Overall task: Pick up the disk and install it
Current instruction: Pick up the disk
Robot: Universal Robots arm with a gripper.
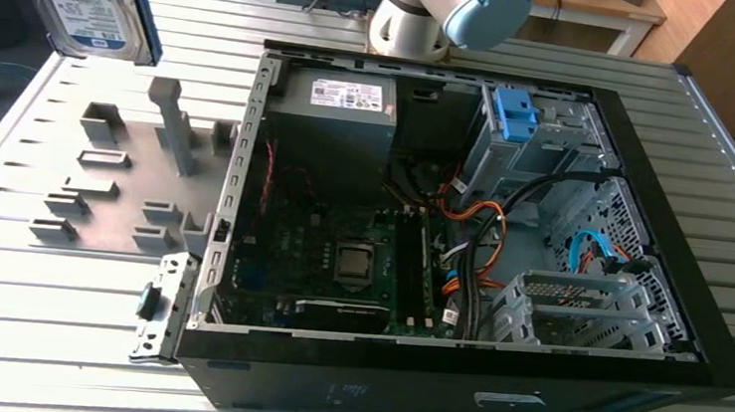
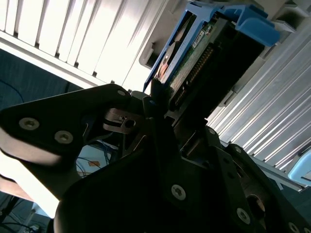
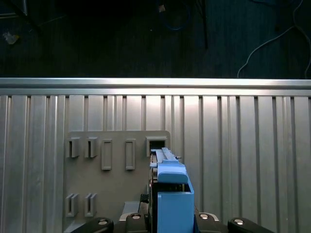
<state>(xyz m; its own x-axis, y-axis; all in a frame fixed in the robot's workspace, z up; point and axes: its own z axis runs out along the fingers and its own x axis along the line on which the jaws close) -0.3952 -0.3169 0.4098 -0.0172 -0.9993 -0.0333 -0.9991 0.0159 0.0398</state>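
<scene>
Claw (image 2: 158, 99), black, closest to the lens in both wrist views: we log it drawn in tight on the disk (image 2: 194, 56), gripping it at one end. Disk: silver drive in a blue carrier, standing on edge out past the claw's tips, held off the table. Beyond those tips we list a grey fixture plate (image 3: 116, 174) with rectangular slots, lying on the slatted metal table (image 3: 243, 145). Well off to the claw's side: an open computer case (image 1: 457, 399) holding motherboard (image 1: 335, 263), cables (image 1: 484, 246) and grey power supply (image 1: 336, 103).
</scene>
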